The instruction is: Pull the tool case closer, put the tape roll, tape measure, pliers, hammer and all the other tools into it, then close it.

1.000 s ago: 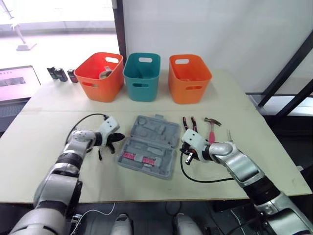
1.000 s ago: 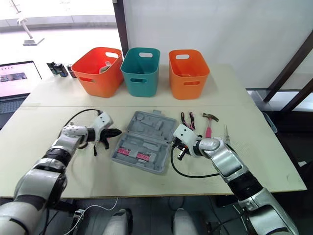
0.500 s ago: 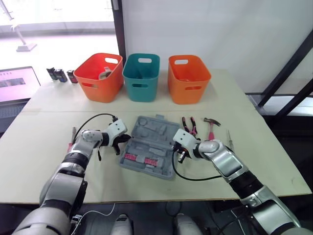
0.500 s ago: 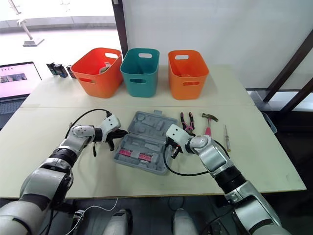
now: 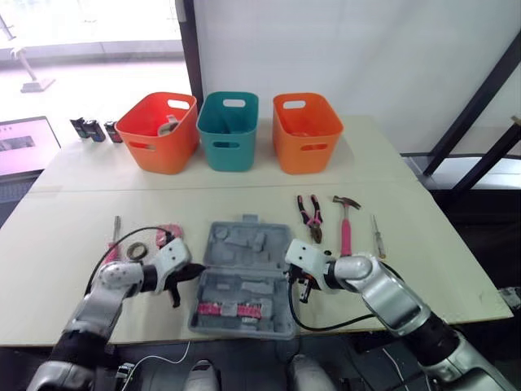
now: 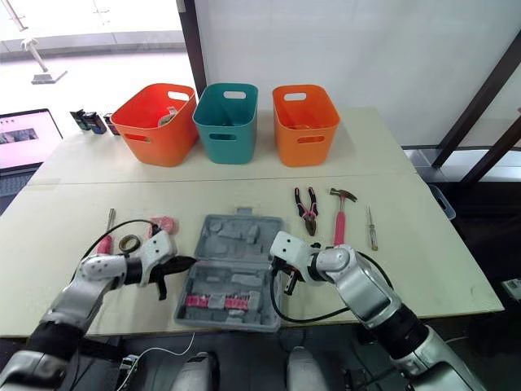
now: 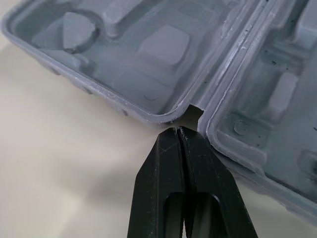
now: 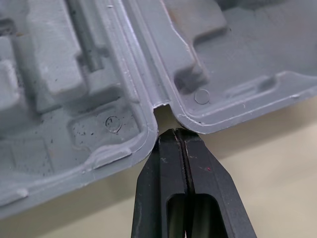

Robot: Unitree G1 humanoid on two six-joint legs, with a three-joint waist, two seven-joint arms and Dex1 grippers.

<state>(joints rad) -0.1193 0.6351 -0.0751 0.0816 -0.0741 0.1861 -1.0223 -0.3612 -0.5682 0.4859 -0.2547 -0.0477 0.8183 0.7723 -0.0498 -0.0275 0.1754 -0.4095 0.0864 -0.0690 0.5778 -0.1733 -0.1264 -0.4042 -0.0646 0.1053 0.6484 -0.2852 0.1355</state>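
The grey tool case [image 5: 242, 277] lies open near the table's front edge, its moulded trays facing up. My left gripper [image 5: 195, 270] is shut, tips against the hinge notch on the case's left side [image 7: 177, 131]. My right gripper [image 5: 294, 282] is shut too, tips at the hinge notch on the right side [image 8: 173, 133]. Left of the case lie a tape roll [image 5: 134, 251], a pink tape measure [image 5: 167, 234] and a pink-handled tool [image 5: 114, 236]. To its right are pliers [image 5: 309, 213], a pink-handled hammer [image 5: 345, 221] and a screwdriver [image 5: 376, 233].
Three bins stand in a row at the back: orange [image 5: 157, 130], teal [image 5: 228, 129], orange [image 5: 305, 130]. Small black items [image 5: 89, 129] and a laptop [image 5: 20, 142] sit at the far left. A black cable [image 5: 326, 322] loops from my right wrist by the front edge.
The case has slid toward the table's front edge and turned square, with both shut grippers travelling at its sides. My left arm has moved toward the front edge, bringing the tools on the left into sight.
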